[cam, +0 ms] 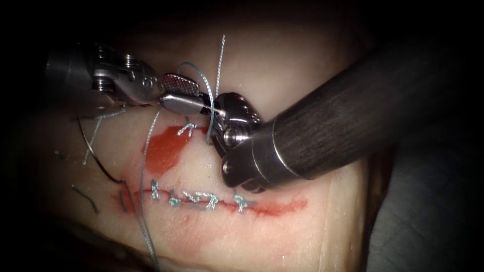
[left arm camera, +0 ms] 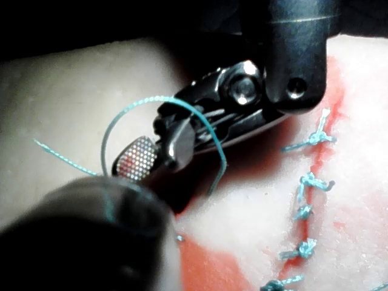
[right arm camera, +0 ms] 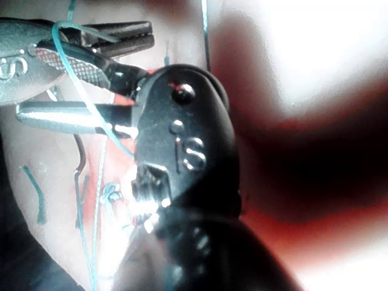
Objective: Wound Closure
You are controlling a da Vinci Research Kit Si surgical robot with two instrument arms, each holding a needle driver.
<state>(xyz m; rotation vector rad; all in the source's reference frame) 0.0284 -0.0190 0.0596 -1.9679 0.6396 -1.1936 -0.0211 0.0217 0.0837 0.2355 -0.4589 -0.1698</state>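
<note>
The right tool (cam: 214, 113) covers part of the cut (cam: 282, 206) and its jaws are open and empty, so it does not grip the thread (cam: 207, 98). The needle (cam: 96, 151) curves left of the cut; its far end fades into shadow under the left tool (cam: 184, 93). The thread runs off the lower edge below the cut. In the right wrist view the stitches beside the cut are blurred.
</note>
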